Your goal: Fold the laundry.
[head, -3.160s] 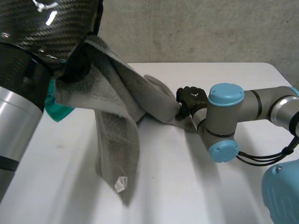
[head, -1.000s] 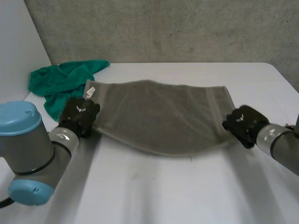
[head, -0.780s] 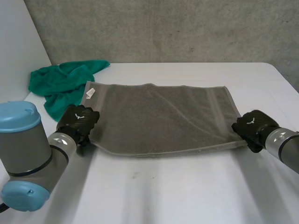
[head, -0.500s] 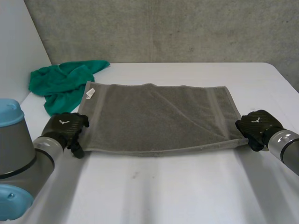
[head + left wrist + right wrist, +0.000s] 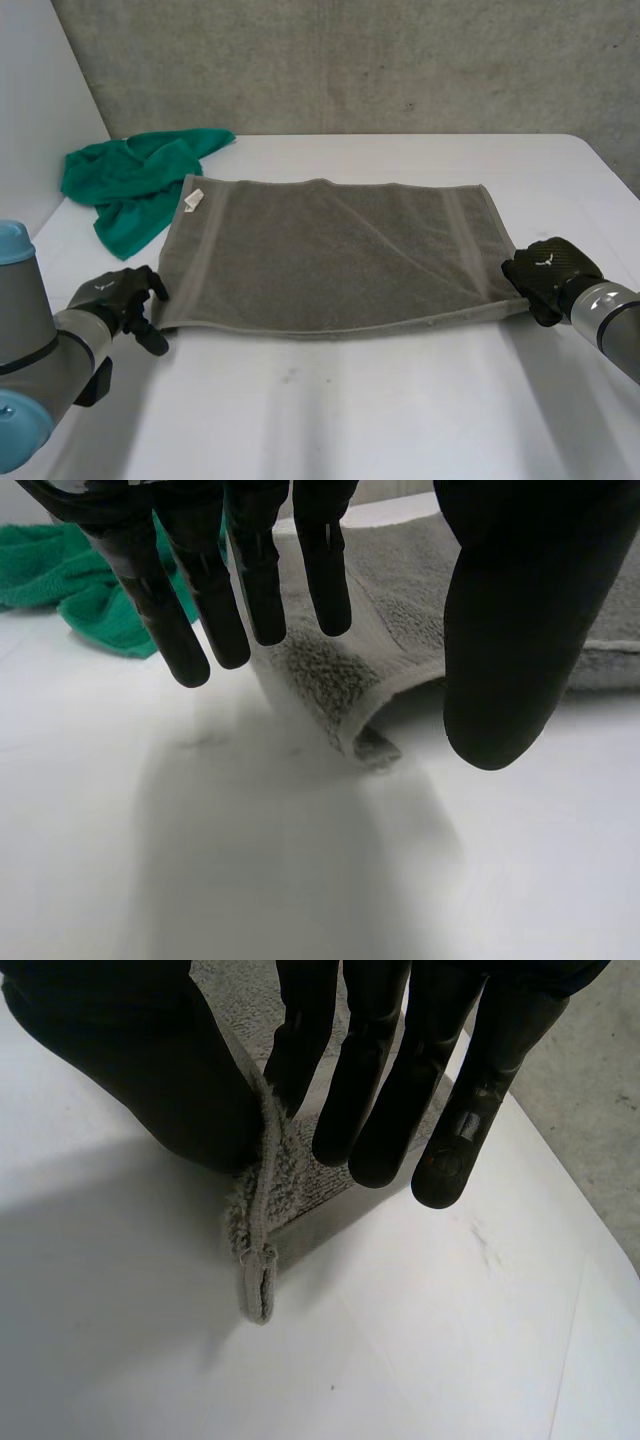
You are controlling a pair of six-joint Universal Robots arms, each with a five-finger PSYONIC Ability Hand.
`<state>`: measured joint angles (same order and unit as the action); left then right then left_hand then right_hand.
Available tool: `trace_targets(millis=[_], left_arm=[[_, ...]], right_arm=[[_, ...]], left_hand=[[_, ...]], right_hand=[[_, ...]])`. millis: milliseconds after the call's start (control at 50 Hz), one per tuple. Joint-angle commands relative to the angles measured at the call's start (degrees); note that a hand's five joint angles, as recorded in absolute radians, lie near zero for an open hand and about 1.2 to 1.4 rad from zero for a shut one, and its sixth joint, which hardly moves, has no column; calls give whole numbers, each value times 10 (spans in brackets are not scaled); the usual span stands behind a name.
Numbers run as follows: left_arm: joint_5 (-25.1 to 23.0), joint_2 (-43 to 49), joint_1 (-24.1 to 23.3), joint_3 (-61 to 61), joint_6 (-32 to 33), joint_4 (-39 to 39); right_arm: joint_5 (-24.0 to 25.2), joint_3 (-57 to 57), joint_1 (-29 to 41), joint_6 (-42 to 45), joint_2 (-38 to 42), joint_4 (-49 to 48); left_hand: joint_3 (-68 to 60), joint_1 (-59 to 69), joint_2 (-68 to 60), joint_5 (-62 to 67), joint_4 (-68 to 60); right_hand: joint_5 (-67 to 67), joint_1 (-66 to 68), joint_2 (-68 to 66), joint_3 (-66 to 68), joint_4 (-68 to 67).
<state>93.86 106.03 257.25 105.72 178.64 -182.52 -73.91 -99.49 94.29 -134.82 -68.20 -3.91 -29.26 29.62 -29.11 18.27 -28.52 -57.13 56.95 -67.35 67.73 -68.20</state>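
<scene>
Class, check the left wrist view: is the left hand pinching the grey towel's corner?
No: the left hand is open, fingers and thumb apart, and the corner of the grey towel lies loose on the table between them.

L hand (image 5: 112, 297) sits low by the table, fingers straight & spread, thumb apart, gripping nothing. R hand (image 5: 548, 275) low opposite, thumb & straight fingers pinching towel (image 5: 330, 250) corner.

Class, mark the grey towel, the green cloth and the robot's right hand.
grey towel (image 5: 330, 260): head view, its flat middle.
green cloth (image 5: 125, 180): head view, its bunched middle.
right hand (image 5: 548, 272): head view, the back of the hand.
</scene>
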Motion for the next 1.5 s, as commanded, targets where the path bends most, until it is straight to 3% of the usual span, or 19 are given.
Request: trace_targets(millis=[20,260,320,380,420,480,580,680,760,820,880,1000,1140,1280,1500], left_arm=[[0,40,-1,-25,1,-26],[1,97,-10,-75,18,-26],[2,99,-10,-76,29,-27],[6,95,-10,-77,44,-25],[10,89,-11,-75,56,-23],[15,49,-12,-68,98,-17],[13,-27,-13,-41,209,34],[12,-90,-28,-9,353,151],[9,-124,-31,26,430,221],[8,-140,-33,37,457,230],[8,-144,-41,37,470,227],[11,-83,-54,-17,469,136],[16,57,-68,-133,472,0],[25,182,-97,-253,475,-106],[26,322,-108,-374,508,-274]], right_arm=[[0,-7,0,0,0,-1],[0,-14,0,0,-1,-1],[0,-14,-1,1,-1,-1],[1,-11,-1,3,-1,0],[-3,-5,-1,9,-3,7],[-4,0,-1,16,-11,19],[0,26,-3,72,-66,127],[-2,42,-7,147,-103,264],[-7,24,-34,230,-140,376],[-2,-2,-60,287,-156,432],[4,-11,-68,303,-157,426],[4,7,-58,268,-135,342],[-33,132,0,176,-2,226],[-125,272,68,167,113,142],[-141,447,92,169,274,25]], left_hand=[[-62,58,-63,72,-69],[-153,149,-154,162,-160],[-245,241,-246,255,-252],[-463,460,-465,473,-471],[-507,504,-509,517,-515],[-507,504,-509,517,-515],[-507,504,-509,517,-515],[-507,504,-509,517,-515],[-507,504,-509,517,-515],[-507,504,-509,517,-515],[-507,504,-509,517,-515],[-507,504,-509,517,-515],[-507,504,-509,517,-515],[-507,504,-509,517,-515],[-507,504,-509,517,-515]], right_hand=[[-129,230,-127,123,-118],[-129,230,-127,123,-118],[-129,230,-127,123,-118],[-129,230,-127,123,-118],[-129,230,-127,123,-118],[-129,230,-127,123,-118],[-129,230,-127,123,-118],[-129,230,-127,123,-118],[-129,230,-127,123,-118],[-129,230,-127,123,-118],[-129,230,-127,123,-118],[-129,230,-127,123,-118],[-129,230,-127,123,-118],[-129,230,-127,123,-118],[-129,230,-127,123,-118]])
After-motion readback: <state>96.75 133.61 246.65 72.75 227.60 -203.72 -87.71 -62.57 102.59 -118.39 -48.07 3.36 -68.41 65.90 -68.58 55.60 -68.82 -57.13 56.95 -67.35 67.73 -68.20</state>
